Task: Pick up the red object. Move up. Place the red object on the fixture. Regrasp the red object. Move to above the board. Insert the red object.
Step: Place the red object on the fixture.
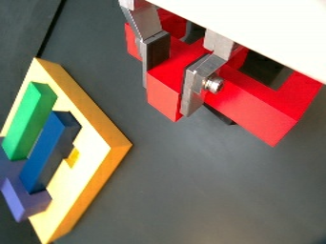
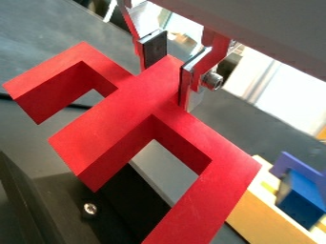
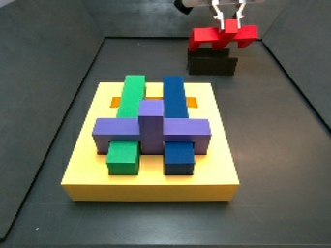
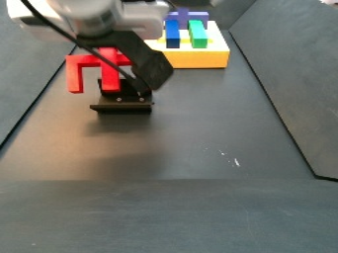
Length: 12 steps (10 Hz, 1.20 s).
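The red object (image 3: 223,37) is held above the dark fixture (image 3: 214,63) at the far end of the floor. Its crossbar, legs and stem show in both wrist views (image 1: 254,105) (image 2: 140,124). My gripper (image 1: 174,84) comes down from above, and its silver fingers close on either side of the central stem (image 2: 171,78). It shows above the piece in a side view (image 3: 226,21). In a side view the arm's hand covers much of the red object (image 4: 82,69) over the fixture (image 4: 122,102). The yellow board (image 3: 91,165) lies apart, nearer the front.
The board carries green (image 3: 130,97), blue (image 3: 173,102) and purple (image 3: 153,126) blocks, also seen in a wrist view (image 1: 38,133). Dark walls border the floor on both sides (image 3: 291,87). Bare dark floor lies between the board and the fixture (image 3: 155,63).
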### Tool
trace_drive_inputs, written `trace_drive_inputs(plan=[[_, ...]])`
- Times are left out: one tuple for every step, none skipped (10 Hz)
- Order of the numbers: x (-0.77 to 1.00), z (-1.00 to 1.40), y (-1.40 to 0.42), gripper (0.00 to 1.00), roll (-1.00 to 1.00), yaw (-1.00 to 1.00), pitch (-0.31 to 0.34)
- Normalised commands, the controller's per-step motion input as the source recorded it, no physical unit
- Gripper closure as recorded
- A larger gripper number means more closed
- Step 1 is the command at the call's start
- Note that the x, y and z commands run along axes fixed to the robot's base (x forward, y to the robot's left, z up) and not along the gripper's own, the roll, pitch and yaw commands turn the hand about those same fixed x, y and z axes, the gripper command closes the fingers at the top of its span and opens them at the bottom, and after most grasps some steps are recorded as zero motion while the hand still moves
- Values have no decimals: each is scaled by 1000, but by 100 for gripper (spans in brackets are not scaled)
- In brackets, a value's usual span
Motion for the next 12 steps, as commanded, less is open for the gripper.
trace_drive_inputs(plan=[[-357,-14,43,100,-169,-269,-360],[-351,-31,0,100,0,-243,-297],[-111,-71,0,100,0,-143,-40],[0,-114,0,100,0,0,0],[0,-286,0,100,49,0,86],[0,-443,0,100,231,0,206],[0,-431,0,100,203,0,200],[0,-289,0,100,106,0,189],[0,-143,37,100,3,0,89],[0,0,0,100,77,0,0],[0,0,0,100,89,0,0],[0,0,0,0,0,0,0]])
